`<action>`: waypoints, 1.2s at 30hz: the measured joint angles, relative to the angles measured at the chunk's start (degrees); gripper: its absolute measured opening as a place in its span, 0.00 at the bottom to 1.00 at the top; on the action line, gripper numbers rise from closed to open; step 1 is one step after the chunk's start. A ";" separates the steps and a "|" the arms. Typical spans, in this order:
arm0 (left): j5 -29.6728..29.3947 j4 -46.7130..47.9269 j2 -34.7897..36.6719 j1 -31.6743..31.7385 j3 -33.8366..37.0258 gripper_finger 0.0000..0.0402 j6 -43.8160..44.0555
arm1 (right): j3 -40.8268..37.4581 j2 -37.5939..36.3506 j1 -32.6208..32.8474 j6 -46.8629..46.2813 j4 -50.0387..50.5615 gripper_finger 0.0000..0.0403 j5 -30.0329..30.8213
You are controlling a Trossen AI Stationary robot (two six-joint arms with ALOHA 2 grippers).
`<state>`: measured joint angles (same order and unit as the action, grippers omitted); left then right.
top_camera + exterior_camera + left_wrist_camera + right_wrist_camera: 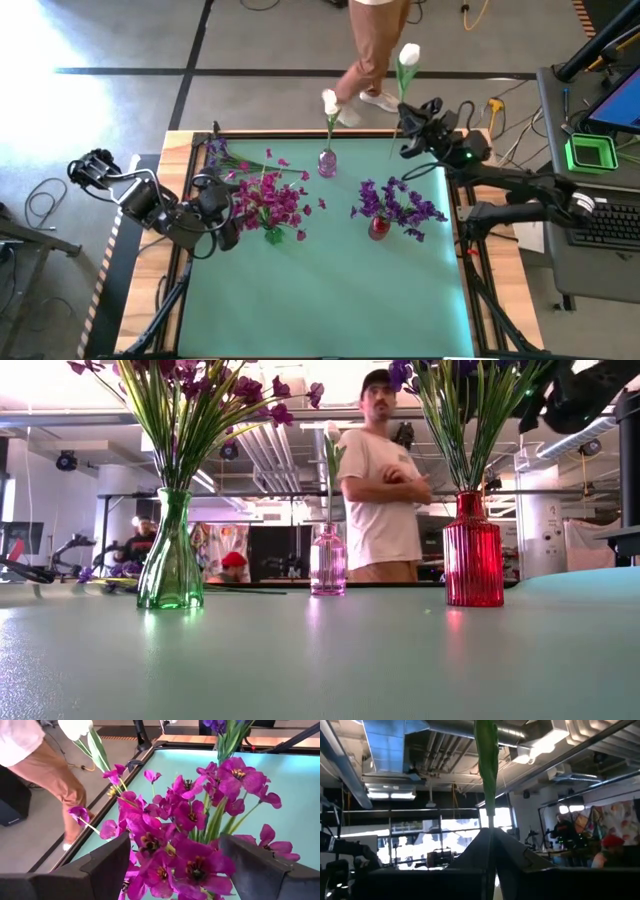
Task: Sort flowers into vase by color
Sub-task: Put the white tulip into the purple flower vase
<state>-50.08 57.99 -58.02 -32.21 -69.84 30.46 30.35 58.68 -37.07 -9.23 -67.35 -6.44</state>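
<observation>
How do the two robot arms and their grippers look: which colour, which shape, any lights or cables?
Both arms are black and jointed, built of round motor housings. The left gripper has two broad, flat, dark fingers. The right gripper is equally dark; a small green light glows on the arm behind it. Loose black cables show on both arms.

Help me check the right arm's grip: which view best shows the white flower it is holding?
The high view: the right gripper is shut on the white flower, bloom and stem visible. The right wrist view shows only its green stem between the fingers. The low view does not clearly show it.
</observation>
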 joint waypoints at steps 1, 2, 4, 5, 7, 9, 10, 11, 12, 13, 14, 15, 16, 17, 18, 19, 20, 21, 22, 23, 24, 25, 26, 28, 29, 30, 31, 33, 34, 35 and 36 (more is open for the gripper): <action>-0.01 -0.09 0.00 0.00 0.00 0.72 0.00 | 0.00 1.19 0.10 -0.29 -1.23 0.03 -0.02; -0.04 -0.22 0.00 0.00 0.00 0.72 0.00 | 0.00 2.43 0.32 -0.54 -2.64 0.03 0.02; -0.05 -0.56 0.00 0.00 0.00 0.72 0.02 | 0.00 5.47 0.74 -0.73 -6.30 0.03 0.00; -0.05 -0.60 0.00 0.00 0.00 0.72 0.02 | 0.00 7.02 0.96 -0.80 -8.34 0.03 0.03; -0.08 -0.95 0.00 0.00 0.00 0.72 0.02 | 0.00 10.40 1.23 -1.46 -13.18 0.03 0.00; -0.12 -1.00 0.00 0.00 0.00 0.72 0.02 | 0.00 13.55 1.34 -1.65 -17.78 0.03 -0.04; -0.12 -1.08 0.00 0.00 0.00 0.72 0.02 | 0.00 15.02 1.34 -1.67 -19.74 0.03 -0.02; -0.12 -1.09 0.00 0.00 0.00 0.72 0.02 | 0.02 16.41 1.32 -1.74 -21.15 0.03 0.02; -0.12 -1.10 0.00 0.00 0.00 0.72 0.02 | 0.23 17.66 1.32 -1.90 -22.07 0.03 0.02; -0.12 -1.19 0.00 0.00 0.00 0.72 0.02 | 0.66 18.68 1.32 -2.13 -22.35 0.03 0.07; -0.12 -1.25 0.00 0.00 0.00 0.72 0.02 | 1.05 19.58 1.32 -2.23 -22.40 0.03 0.09; -0.12 -1.27 0.00 0.00 0.00 0.72 0.03 | 1.43 20.43 1.32 -2.24 -22.50 0.03 0.07; -0.13 -1.31 0.00 0.00 0.00 0.72 0.02 | 1.84 21.25 1.32 -2.28 -22.57 0.03 0.06; -0.12 -1.40 0.00 0.00 0.00 0.72 0.03 | 2.12 21.95 1.32 -2.44 -22.55 0.03 0.04; -0.12 -1.46 0.00 0.00 0.00 0.72 0.04 | 2.31 22.59 1.32 -2.82 -22.53 0.03 0.04; -0.12 -1.44 0.00 0.00 0.00 0.72 0.04 | 2.45 23.05 1.32 -2.83 -22.49 0.03 0.04; -0.12 -1.45 0.00 0.00 0.00 0.72 0.04 | 2.51 23.33 1.32 -2.81 -22.49 0.03 0.02; -0.12 -1.45 0.00 0.00 0.00 0.72 0.04 | 2.59 23.51 1.32 -2.78 -22.52 0.03 0.02; -0.12 -1.44 0.00 0.00 0.00 0.72 0.04 | 2.64 23.56 1.32 -2.76 -22.58 0.03 0.04; -0.12 -1.46 0.00 0.00 0.00 0.72 0.04 | 2.64 23.56 1.32 -2.76 -22.62 0.03 0.02; -0.12 -1.46 0.00 0.00 0.00 0.72 0.04 | 2.64 23.56 1.32 -2.74 -22.62 0.03 0.03; -0.12 -1.47 0.00 0.00 0.00 0.72 0.04 | 2.64 23.53 1.32 -2.70 -22.62 0.03 0.02; -0.12 -1.56 0.00 0.00 0.00 0.72 0.04 | 2.64 23.48 1.32 -2.44 -22.61 0.03 0.02; -0.13 -2.51 0.00 0.00 0.00 0.72 -0.33 | 2.64 22.97 1.32 -1.80 -22.57 0.03 0.02; -0.05 -3.30 0.00 0.00 0.00 0.72 -1.09 | 2.64 22.55 1.32 -1.45 -22.57 0.03 0.02; -0.03 -4.38 0.00 0.00 0.00 0.72 -2.36 | 2.64 22.04 1.32 -1.02 -22.55 0.03 0.00; -0.03 -5.73 0.00 0.00 0.00 0.72 -3.88 | 2.64 21.51 1.32 -0.37 -22.55 0.03 0.02; -0.02 -8.62 0.01 0.00 0.00 0.72 -7.51 | 2.64 20.16 1.32 0.46 -22.32 0.03 0.02; 0.00 -10.26 0.07 0.00 0.00 0.72 -9.42 | 2.64 19.26 1.32 1.29 -21.83 0.03 0.02; 0.01 -11.71 0.12 0.00 -0.03 0.72 -11.34 | 2.77 18.22 1.32 1.85 -20.78 0.03 0.00; 0.02 -12.35 0.15 0.00 -0.39 0.72 -13.05 | 3.14 17.07 1.32 2.76 -18.98 0.03 0.00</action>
<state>-50.06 45.65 -57.87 -32.21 -70.23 17.41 33.48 75.75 -35.75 -6.47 -86.34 -6.44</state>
